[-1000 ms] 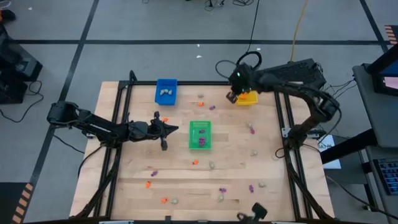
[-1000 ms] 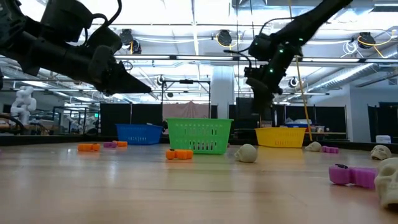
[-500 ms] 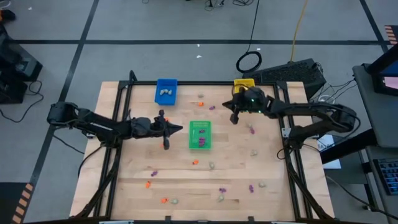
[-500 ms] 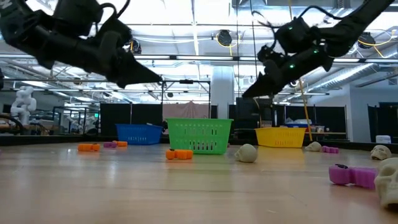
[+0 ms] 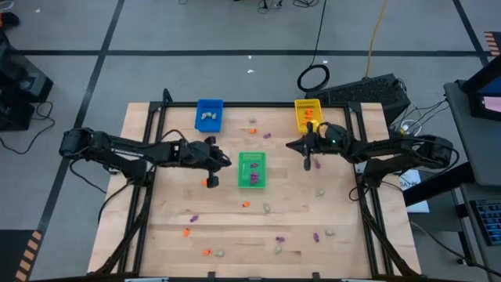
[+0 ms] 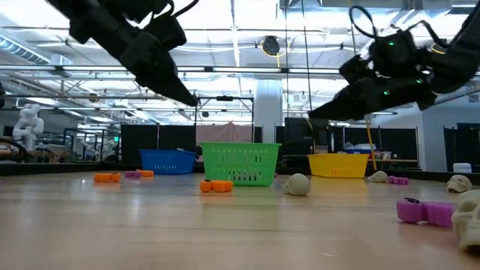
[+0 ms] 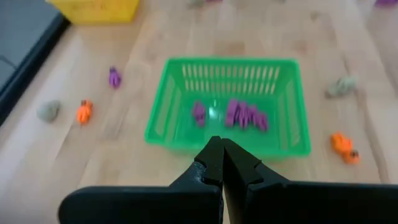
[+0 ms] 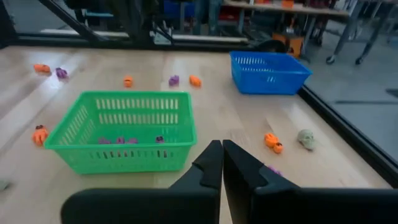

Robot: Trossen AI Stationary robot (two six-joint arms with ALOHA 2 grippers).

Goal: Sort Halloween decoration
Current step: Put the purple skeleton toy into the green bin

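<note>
You are between picks: both arms hover over the table with nothing held. Your left gripper (image 5: 221, 159) sits just left of the green tray (image 5: 251, 170), its fingers pressed together and empty, as its wrist view shows, pointing at the tray's near wall. Your right gripper (image 5: 306, 153) hangs right of the green tray, below the yellow tray (image 5: 308, 115), fingers also pressed together on nothing. The Halloween decoration is partly sorted: purple pieces (image 7: 244, 115) lie in the green tray, pale pieces (image 5: 208, 117) in the blue tray (image 5: 209, 114), orange pieces (image 5: 310, 113) in the yellow. Many trinkets remain loose on the wooden table (image 5: 172, 204): an orange one (image 5: 210, 182) just below your left gripper, a purple one (image 5: 317, 164) near your right gripper, and more along the near edge. For the next move, you would likely open one gripper, lower over the nearest loose trinket and close on it; the pieces are tiny, so centring matters.
</note>
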